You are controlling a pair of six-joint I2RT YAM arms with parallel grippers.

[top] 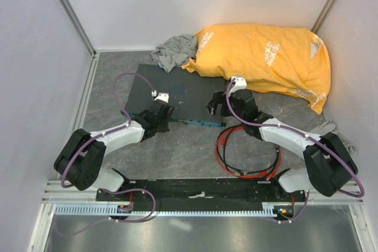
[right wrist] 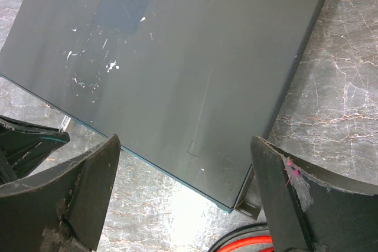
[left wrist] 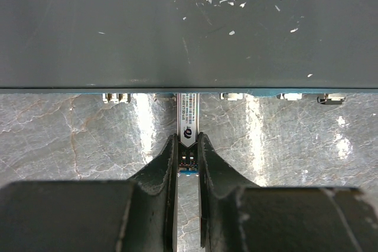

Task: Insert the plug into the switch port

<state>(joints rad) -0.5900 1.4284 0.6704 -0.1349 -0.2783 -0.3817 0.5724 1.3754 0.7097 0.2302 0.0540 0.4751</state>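
The switch is a flat dark grey box [top: 171, 90] on the marble table, with a blue-green front edge of ports [left wrist: 283, 95]. My left gripper [left wrist: 188, 140] is shut on a small silver labelled plug [left wrist: 188, 116] with a blue rear end. The plug's front end reaches the box's front edge at a port. No cable shows on it in the left wrist view. My left gripper also shows in the top view [top: 160, 113]. My right gripper [right wrist: 184, 143] is open and empty above the box's right front corner [right wrist: 236, 193]. A thin red cable [top: 248, 174] lies looped on the table.
A yellow bag [top: 266, 57] and a grey cloth [top: 174, 48] lie behind the box. Another grey cloth [top: 336, 129] lies at the right wall. White walls close in the table on three sides. A black rail [top: 195, 190] runs along the near edge.
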